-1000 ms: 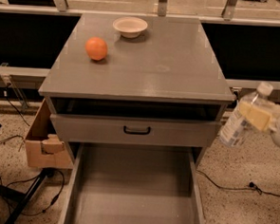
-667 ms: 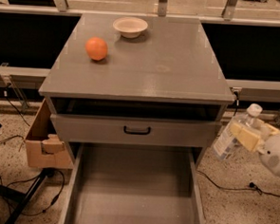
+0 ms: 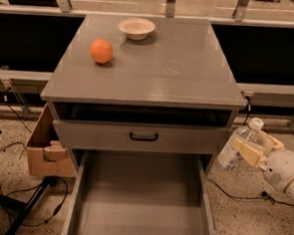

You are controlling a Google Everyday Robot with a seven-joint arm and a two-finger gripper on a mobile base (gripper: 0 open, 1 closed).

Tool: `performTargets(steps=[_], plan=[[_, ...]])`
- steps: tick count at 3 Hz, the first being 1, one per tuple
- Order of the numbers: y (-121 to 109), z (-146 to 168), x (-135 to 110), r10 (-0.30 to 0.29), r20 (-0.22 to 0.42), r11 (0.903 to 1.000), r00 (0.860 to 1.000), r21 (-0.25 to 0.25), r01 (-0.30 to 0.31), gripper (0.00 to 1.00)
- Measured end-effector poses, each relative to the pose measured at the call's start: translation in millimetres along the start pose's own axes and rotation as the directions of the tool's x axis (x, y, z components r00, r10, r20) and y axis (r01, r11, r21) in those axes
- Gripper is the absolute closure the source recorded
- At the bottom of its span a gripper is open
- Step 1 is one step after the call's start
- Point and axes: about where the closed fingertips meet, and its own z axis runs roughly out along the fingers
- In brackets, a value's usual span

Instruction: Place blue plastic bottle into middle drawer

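- Gripper (image 3: 246, 149) right of the cabinet, fingers pinching the blue plastic bottle (image 3: 228, 154); bottle tilted, cap uppermost.
- Middle drawer (image 3: 139, 204) open, below-left of gripper; bottle outside its right wall.

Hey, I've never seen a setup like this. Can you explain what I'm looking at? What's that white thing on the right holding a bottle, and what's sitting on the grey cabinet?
That white thing is the end of a robot arm. Its gripper, a two-finger clamp, is low on the right, beside the cabinet and out over the floor, shut on the blue plastic bottle. There is one camera, looking down at the cabinet's front; where it is mounted I cannot tell. On the cabinet top sit an orange and a small white bowl. Below, the middle drawer is pulled open.
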Motion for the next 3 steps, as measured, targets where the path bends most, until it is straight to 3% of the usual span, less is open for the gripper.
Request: performTargets(steps=[1, 2, 3], plan=[[22, 9, 14, -0.006, 0.022, 0.9998, 1.0, -0.021, 0.006, 1.0], [75, 22, 56, -0.026, 0.044, 0.9957, 0.999, -0.087, 0.03, 1.0], [154, 44, 124, -0.028, 0.046, 0.9864, 0.999, -0.16, 0.035, 1.0]])
